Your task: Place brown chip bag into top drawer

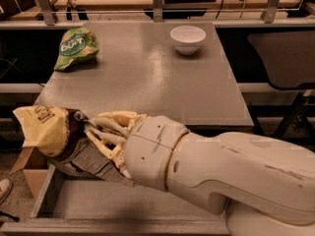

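The brown chip bag (51, 134), crumpled with a tan-yellow end and a grey printed back, is held in my gripper (91, 136), which is shut on it. Bag and gripper hang at the left, over the front edge of the grey cabinet top (147, 77) and above the left part of the open top drawer (123, 205). The drawer is a wide, shallow grey tray with low walls, pulled out toward the camera. My white arm (221, 166) covers much of its right side.
A green chip bag (75, 47) lies at the back left of the cabinet top. A white bowl (187, 37) stands at the back centre. A cardboard box (34, 173) sits on the floor left of the drawer.
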Controlling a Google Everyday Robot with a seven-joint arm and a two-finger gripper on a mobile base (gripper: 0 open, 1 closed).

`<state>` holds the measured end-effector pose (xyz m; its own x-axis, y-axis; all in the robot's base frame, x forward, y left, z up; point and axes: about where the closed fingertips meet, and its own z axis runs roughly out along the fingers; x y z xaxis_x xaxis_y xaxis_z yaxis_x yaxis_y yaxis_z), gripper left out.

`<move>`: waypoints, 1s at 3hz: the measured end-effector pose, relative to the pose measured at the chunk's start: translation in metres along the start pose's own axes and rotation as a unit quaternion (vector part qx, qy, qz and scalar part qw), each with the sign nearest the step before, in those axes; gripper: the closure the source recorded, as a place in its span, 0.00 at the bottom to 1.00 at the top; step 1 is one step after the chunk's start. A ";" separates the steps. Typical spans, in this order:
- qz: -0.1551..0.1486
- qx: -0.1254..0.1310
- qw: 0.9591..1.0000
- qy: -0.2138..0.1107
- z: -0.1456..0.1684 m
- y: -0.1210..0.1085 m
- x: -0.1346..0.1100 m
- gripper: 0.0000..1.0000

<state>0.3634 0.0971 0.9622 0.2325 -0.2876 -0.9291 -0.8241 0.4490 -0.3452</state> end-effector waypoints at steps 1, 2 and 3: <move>-0.014 0.001 0.999 0.051 0.000 0.005 0.031 1.00; -0.022 0.004 0.995 0.095 0.001 0.006 0.062 1.00; -0.033 0.013 0.989 0.142 0.000 0.001 0.096 1.00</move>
<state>0.3847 0.0696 0.8724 0.1273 -0.5411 -0.8313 -0.7973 0.4426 -0.4103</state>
